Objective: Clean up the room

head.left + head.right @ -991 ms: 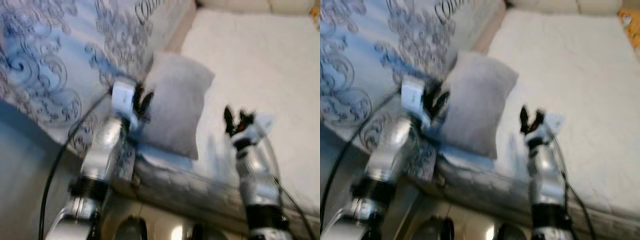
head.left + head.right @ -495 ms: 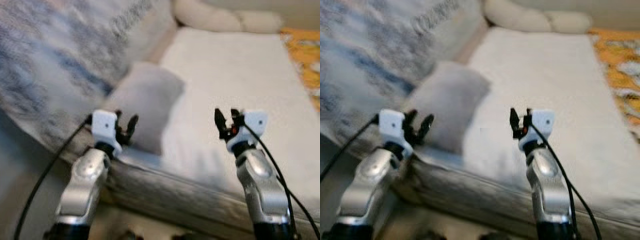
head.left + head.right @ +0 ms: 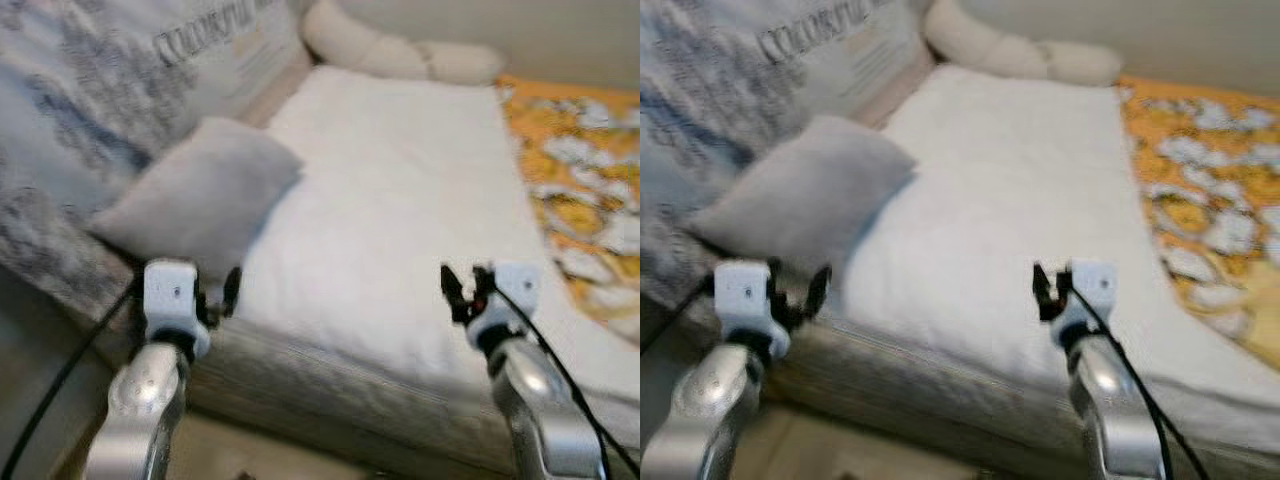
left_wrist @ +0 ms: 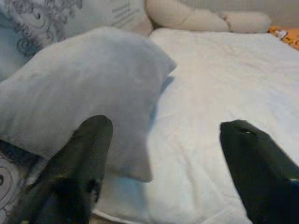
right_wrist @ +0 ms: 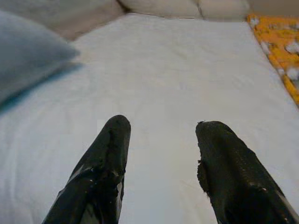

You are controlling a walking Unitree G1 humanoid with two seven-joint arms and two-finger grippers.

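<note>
Both grippers hang at the near edge of the white mattress [image 3: 400,190], empty; the left gripper [image 3: 215,295] sits just in front of the grey pillow [image 3: 200,195] with its black fingers [image 4: 81,163] spread wide and nothing between them; the right gripper [image 3: 462,290] hovers over the mattress's near edge, well to the right of the pillow, its fingers [image 5: 105,163] also parted and holding nothing. The grey pillow lies on the left part of the mattress, leaning against a pale blue bedcover with grey scroll patterns [image 3: 80,110] that rises along the mattress's left side; near the top of that cover a line of dark lettering [image 3: 205,30] shows, too blurred to read. At the far end of the mattress two cream pillows [image 3: 400,55] lie in a row against the wall; along the mattress's right side lies an orange blanket with white flower shapes [image 3: 575,185]. Black cables [image 3: 60,385] run down along both silver arms, in front of the mattress's grey side.
</note>
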